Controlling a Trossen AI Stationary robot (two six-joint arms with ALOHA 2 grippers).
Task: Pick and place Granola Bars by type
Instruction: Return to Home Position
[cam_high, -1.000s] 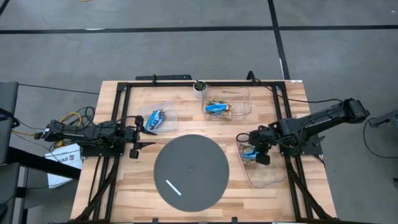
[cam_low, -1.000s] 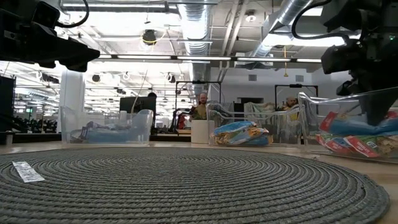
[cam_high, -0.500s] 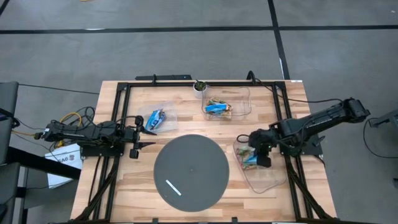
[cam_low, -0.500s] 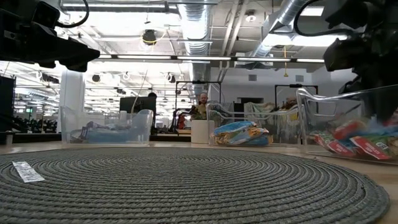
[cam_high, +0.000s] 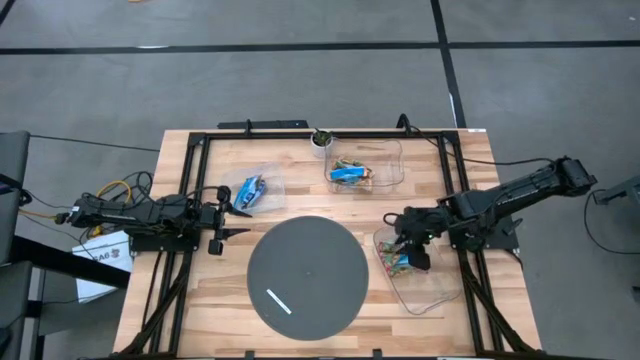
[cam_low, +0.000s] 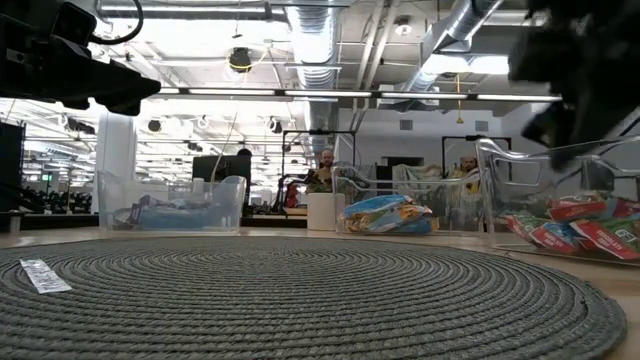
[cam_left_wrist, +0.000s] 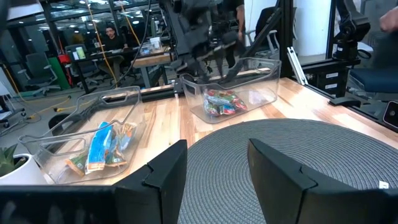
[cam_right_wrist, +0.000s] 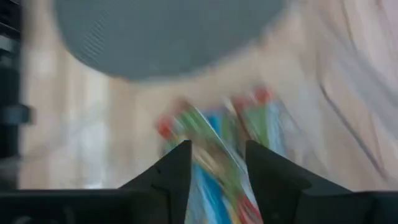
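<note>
the wooden table (cam_high: 190, 300), pale planks inside a black rail frame, carries a round grey mat (cam_high: 308, 265) of coiled cord whose ridges run in rings.

the right arm reaches in from the table's right side. the right gripper (cam_high: 402, 240) hangs over the right bin (cam_high: 432, 290), above its rim at the end nearest the mat. its two dark fingers (cam_right_wrist: 163, 180) are spread apart with nothing pinched between them. the left arm lies along the table's left side. the left gripper (cam_high: 238, 218) sits just beside the mat's edge, level above the wood, its fingers (cam_left_wrist: 165, 174) likewise parted and empty.

three clear bins of thin plastic with rounded corners stand around the mat. the right bin, the longest, holds the red, orange and green granola bars (cam_high: 397, 263), glossy crinkled foil packets heaped loosely under the right gripper. the far bin (cam_high: 395, 152), beyond the mat, holds the bright blue granola bars (cam_high: 348, 175), lying flat with tan printing on their wrappers. the left bin (cam_high: 272, 183), the smallest, sits near the left gripper and holds the blue-and-white granola bars (cam_high: 250, 190).

a small white cup (cam_high: 321, 141) with a green sprig stands just beside the far bin. a thin white stick (cam_high: 278, 301) lies flat and slanted on the mat's near left part, well apart from both grippers.
</note>
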